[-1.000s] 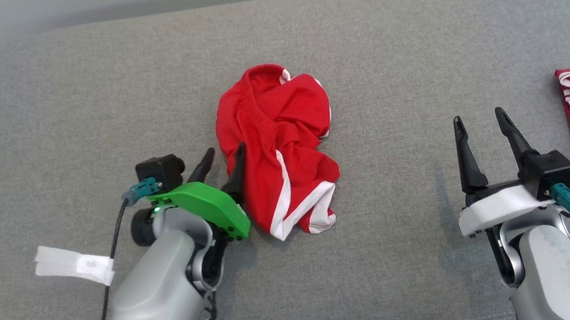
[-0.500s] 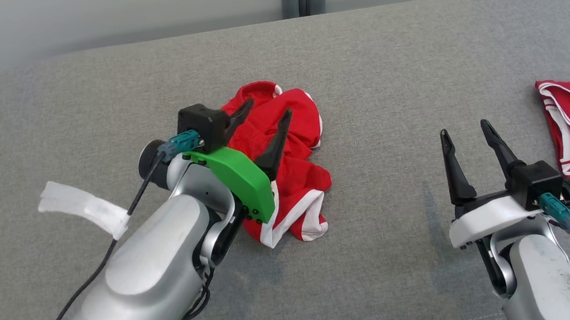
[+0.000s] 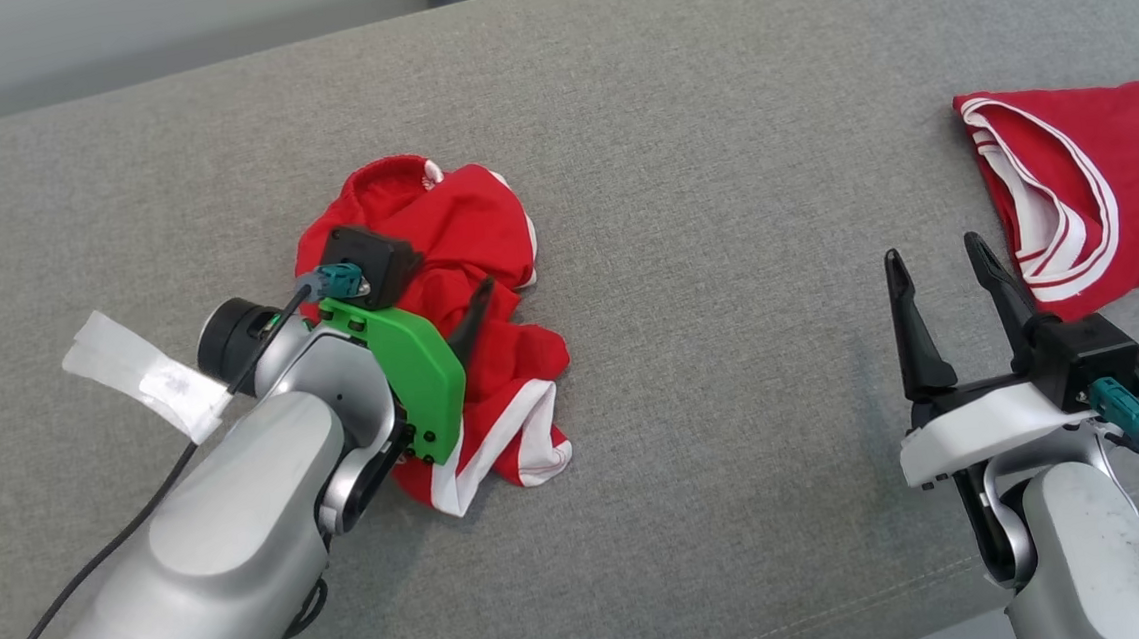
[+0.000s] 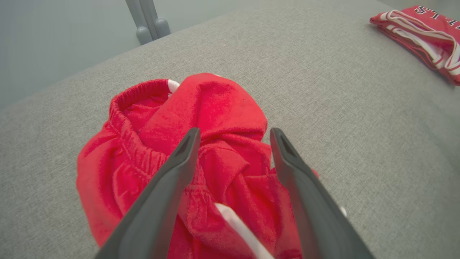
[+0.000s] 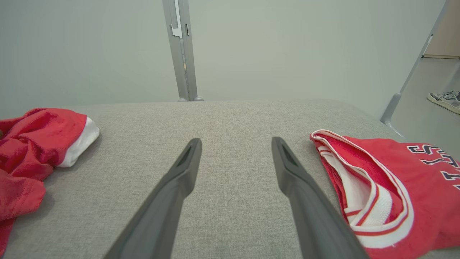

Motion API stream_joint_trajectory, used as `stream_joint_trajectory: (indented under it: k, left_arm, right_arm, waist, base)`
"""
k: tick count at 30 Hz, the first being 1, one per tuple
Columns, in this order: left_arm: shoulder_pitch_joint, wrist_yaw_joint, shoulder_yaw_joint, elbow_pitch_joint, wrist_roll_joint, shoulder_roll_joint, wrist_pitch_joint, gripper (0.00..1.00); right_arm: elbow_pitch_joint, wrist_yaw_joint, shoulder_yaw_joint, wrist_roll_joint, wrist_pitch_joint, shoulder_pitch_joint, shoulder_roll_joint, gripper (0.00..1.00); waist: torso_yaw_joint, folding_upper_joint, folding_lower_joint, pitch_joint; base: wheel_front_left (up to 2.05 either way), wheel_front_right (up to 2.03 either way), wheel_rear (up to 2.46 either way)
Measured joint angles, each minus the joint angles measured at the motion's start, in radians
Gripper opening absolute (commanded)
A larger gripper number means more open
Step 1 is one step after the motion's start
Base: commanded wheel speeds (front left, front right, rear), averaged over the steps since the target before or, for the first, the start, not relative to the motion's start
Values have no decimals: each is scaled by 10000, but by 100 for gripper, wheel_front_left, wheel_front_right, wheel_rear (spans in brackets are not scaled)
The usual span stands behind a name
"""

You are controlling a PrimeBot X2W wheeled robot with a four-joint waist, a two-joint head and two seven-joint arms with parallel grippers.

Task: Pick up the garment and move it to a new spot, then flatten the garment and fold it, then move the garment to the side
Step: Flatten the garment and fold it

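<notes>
Head view: left hand [image 3: 444, 278], spread, now over garment [image 3: 502, 359]; was beside.

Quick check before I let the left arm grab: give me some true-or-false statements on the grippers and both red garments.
The left gripper is open over the crumpled red shorts. True.
The right gripper grips the jersey. False: it is open over bare grey cushion, beside the jersey.
The shorts lie flat and folded. False: they are bunched in a heap.
The jersey lies to the shorts' right, apart from them. True.
</notes>
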Motion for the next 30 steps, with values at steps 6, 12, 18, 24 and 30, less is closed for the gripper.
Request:
stream_joint_trajectory:
  k: [6, 12, 18, 24, 30]
  left_arm:
    - [-61, -173, -144, 374, 31, 391, 303, 100]
    - [-53, -209, -234, 176, 48, 681, 506, 100]
    - [11, -128, -265, -150, 56, 886, 654, 100]
    - [298, -75, -366, -261, 21, 1189, 874, 100]
    - [377, -88, -502, -362, -2, 1256, 989, 100]
  right_arm:
    - [-29, 0, -230, 10, 0, 81, -2, 100]
    - [23, 0, -339, -86, 0, 149, 4, 100]
    - [50, 2, -351, -163, 0, 148, 4, 100]
    - [63, 2, -334, -211, 0, 146, 4, 100]
    - [69, 0, -353, -249, 0, 141, 4, 100]
  waist:
    - [-153, 0, 0, 217]
    - [150, 0, 0, 135]
    - [461, 0, 0, 49]
    - [699, 0, 0, 15]
    - [754, 0, 0, 61]
  base:
    - [0, 0, 0]
    - [0, 0, 0]
    - [0, 0, 0]
    - [0, 0, 0]
    - [0, 0, 0]
